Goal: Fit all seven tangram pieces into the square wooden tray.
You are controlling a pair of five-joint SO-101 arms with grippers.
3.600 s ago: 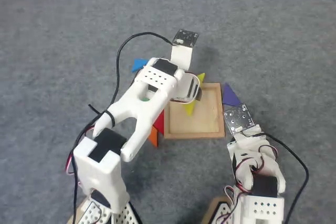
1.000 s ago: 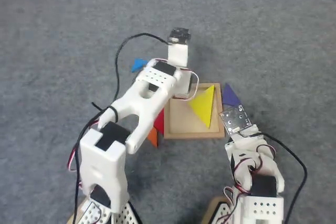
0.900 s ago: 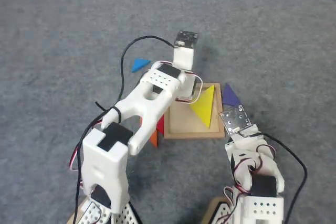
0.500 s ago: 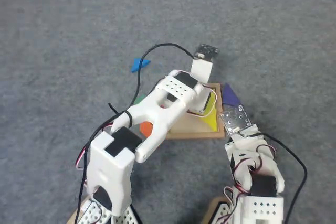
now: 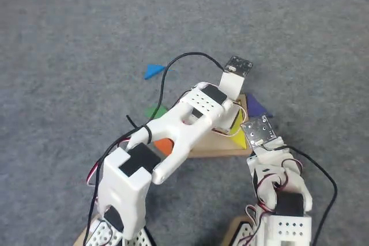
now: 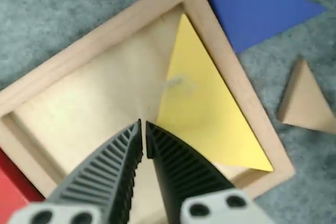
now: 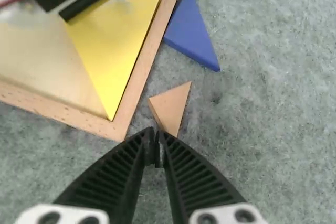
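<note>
closest in, the right gripper (image 7: 156, 132) hangs low over the grey carpet (image 5: 63, 44). its jaws are pressed together with nothing between them, and the tips sit just beside a point of the tan triangle (image 7: 169, 106). that triangle lies on the carpet just outside a corner of the tray (image 7: 147, 66).

in the tray the yellow triangle (image 6: 205, 108) lies flat, its long side along the wall nearest the blue triangle (image 6: 252, 6). the left gripper (image 6: 143, 127) hangs over the bare wood of the tray floor, beside the yellow triangle's edge. its jaws are closed to a thin slit and it holds nothing.

the blue triangle lies on the carpet outside the tray, just beyond that same wall. a red piece (image 6: 13, 200) sits against the outside of the opposite wall. on that side the left arm partly covers an orange piece (image 5: 164, 145) near the tray. a green piece (image 5: 154, 110) is a little farther off, and a small blue piece (image 5: 153, 71) lies well apart at the far end.
</note>
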